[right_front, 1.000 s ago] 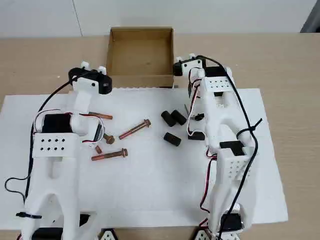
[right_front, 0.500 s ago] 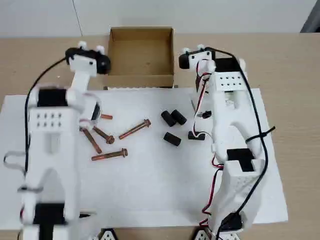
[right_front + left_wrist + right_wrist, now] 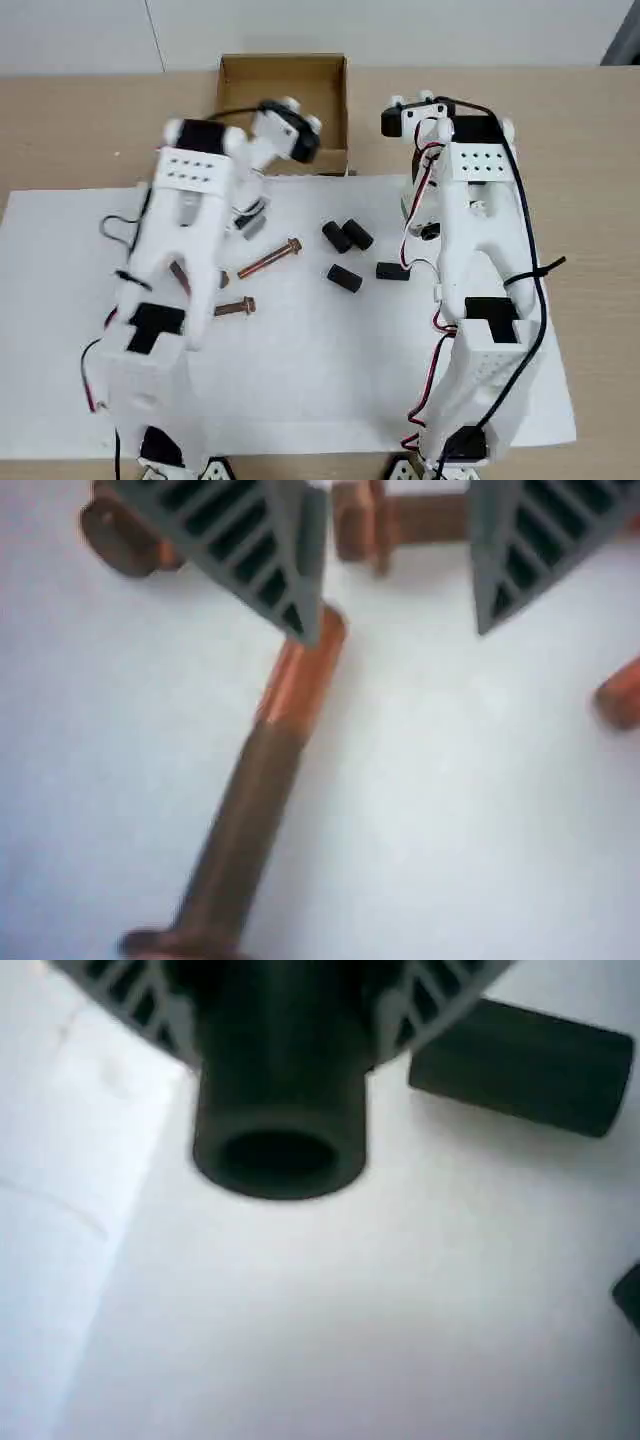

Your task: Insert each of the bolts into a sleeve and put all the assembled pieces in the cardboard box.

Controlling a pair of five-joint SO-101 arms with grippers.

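Loose bolts (image 3: pixel 270 257) and sleeves (image 3: pixel 344 278) outside the cardboard box (image 3: pixel 283 100).
High view: the visible box floor is seen bare; bolts and sleeves lie on the white sheet (image 3: pixel 300 380) over the worktop (image 3: pixel 60 120). Left wrist view: the left pincer (image 3: pixel 400 625) stands open over a bolt (image 3: pixel 270 780). Right wrist view: the right pincer (image 3: pixel 280 1000) is clamped on a black sleeve (image 3: pixel 278 1110).

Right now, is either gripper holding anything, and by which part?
Right gripper holds a black sleeve around its side, open end protruding; left gripper open, empty.
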